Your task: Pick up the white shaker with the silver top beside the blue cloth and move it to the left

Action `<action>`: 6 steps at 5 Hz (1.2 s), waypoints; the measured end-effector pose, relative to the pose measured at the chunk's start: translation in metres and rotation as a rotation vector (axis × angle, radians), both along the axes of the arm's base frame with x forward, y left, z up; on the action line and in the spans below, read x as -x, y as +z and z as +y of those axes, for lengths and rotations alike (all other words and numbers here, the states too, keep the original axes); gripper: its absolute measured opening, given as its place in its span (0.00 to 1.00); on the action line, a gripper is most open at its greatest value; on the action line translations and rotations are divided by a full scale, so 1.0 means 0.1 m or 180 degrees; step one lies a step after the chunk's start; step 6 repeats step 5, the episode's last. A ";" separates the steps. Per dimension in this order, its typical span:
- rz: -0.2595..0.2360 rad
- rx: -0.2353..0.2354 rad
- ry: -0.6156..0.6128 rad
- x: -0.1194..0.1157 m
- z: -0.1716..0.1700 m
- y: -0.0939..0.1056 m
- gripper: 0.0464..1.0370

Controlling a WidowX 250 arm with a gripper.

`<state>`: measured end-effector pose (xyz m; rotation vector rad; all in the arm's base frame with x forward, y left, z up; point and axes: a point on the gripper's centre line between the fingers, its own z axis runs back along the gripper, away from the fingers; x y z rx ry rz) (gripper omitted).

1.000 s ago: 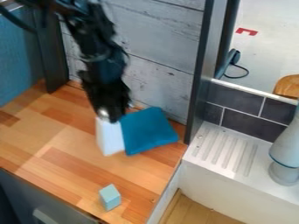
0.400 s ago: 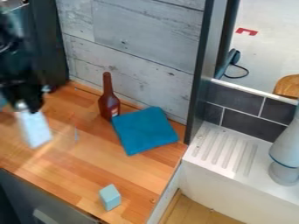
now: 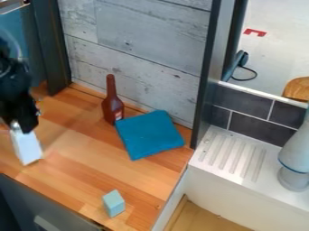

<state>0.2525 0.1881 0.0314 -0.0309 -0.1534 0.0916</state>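
At the left side of the camera view, the black gripper (image 3: 23, 128) hangs over the wooden counter, shut on the upper end of a white block (image 3: 28, 150). The block points downward, slightly tilted; whether its lower end touches the wood I cannot tell. To the right, a brown bottle (image 3: 113, 108) stands upright near the back wall. A folded blue cloth (image 3: 149, 135) lies flat just right of and in front of the bottle. Close to the counter's front edge sits a small light blue block (image 3: 113, 204).
The wooden counter (image 3: 84, 173) is bounded by a plank wall (image 3: 145, 49) behind and a dark upright post (image 3: 208, 67) at the right. Beyond it are a white sink with a ribbed drainboard (image 3: 232, 153) and a grey faucet (image 3: 297, 155).
The arm has swung left, carrying the white block from beside the cloth to the counter's left side. The bottle has come into sight; cloth and light blue block have stayed put.
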 end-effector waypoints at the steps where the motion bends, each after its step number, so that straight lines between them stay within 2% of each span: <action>1: -0.0154 -0.0046 -0.0085 0.00 -0.01 -0.05 0.48; 2: -0.0255 -0.0054 -0.0053 0.00 -0.04 -0.05 0.53; 3: -0.0231 0.0052 0.0029 0.02 -0.10 -0.07 0.84; 4: -0.0068 0.0197 0.0357 0.03 -0.09 0.00 0.98; 5: 0.0124 0.0401 0.0503 0.01 -0.10 0.27 0.97; 6: 0.0124 0.0401 0.0503 0.01 -0.10 0.27 0.97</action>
